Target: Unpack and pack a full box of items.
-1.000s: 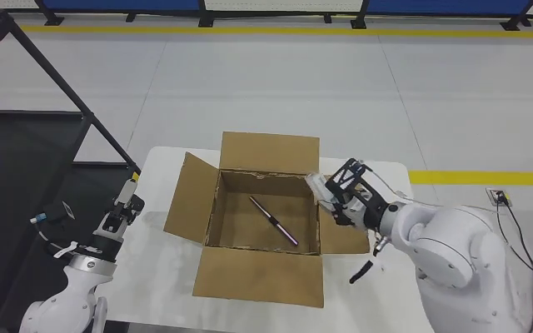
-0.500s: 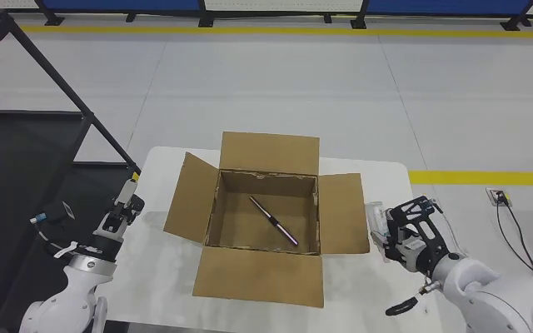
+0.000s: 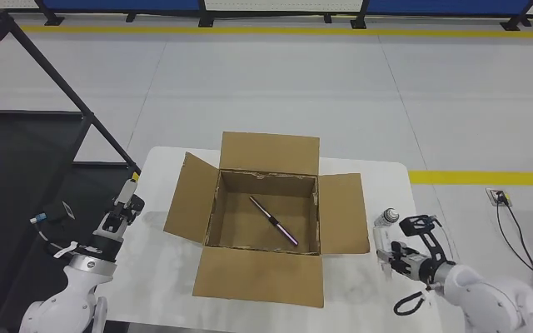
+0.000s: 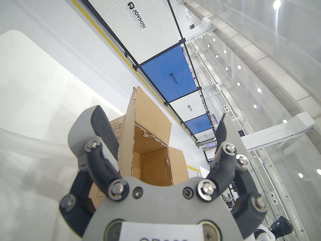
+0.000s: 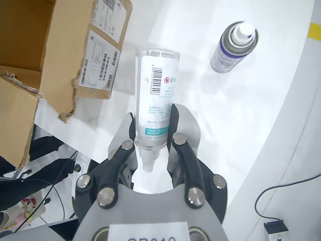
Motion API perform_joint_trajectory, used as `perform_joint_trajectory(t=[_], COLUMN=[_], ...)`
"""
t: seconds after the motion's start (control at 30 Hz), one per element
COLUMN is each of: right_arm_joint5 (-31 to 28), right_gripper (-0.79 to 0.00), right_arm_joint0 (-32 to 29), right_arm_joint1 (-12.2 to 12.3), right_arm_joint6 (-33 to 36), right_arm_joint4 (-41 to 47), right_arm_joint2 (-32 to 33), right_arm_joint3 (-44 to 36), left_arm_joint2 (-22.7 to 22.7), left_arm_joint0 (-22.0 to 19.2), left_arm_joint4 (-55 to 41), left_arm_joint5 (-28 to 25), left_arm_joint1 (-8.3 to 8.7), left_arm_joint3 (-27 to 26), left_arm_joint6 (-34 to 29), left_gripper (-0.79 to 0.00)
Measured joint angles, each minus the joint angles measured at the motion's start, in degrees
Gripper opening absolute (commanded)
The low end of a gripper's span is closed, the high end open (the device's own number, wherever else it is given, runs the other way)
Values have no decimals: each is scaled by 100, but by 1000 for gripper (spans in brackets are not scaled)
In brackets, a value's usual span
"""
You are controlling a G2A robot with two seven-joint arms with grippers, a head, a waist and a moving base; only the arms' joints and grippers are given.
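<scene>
Right tool (image 5: 153, 119): closed on a clear bottle (image 5: 156, 81), right of the box (image 3: 269, 152).
Spray can (image 5: 233, 47): stood upright on the counter (image 5: 180, 16), near the bottle.
Box: opened, flaps spread; a pen (image 3: 273, 221) is laid inside.
Left tool (image 4: 161, 121): spread wide, left of the box.

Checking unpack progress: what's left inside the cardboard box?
One dark pen lies slantwise on the floor of the box. Nothing else shows on the visible floor. The box's near side hides a strip of floor along that edge, so something small there can't be ruled out.
</scene>
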Motion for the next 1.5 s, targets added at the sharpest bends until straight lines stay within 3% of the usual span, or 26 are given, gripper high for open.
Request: perform_joint_trajectory(t=[0.37,0.77,0.8,0.9,0.97,1.5], right_arm_joint5=[127,399,399,374,400,670], right_gripper=[-785,-757,-693,-674,-585,-406], right_arm_joint0=[1009,1508,1524,1569,1595,1655], right_arm_joint1=[94,161,166,189,201,289], right_arm_joint6=[156,241,228,184,194,160], right_arm_joint4=[-193,-350,-343,-330,-320,-291], right_arm_joint2=[-587,-993,-1011,-1035,-1073,-1276], right_arm_joint3=[1731,2347,2383,2515,2578,2583], left_arm_joint2=[0,0,0,0,0,0], left_arm_joint0=[0,0,0,0,0,0], left_arm_joint4=[0,0,0,0,0,0], left_arm_joint5=[0,0,0,0,0,0], left_arm_joint1=[0,0,0,0,0,0], left_arm_joint3=[0,0,0,0,0,0], left_arm_joint6=[0,0,0,0,0,0], left_gripper=[0,0,0,0,0,0])
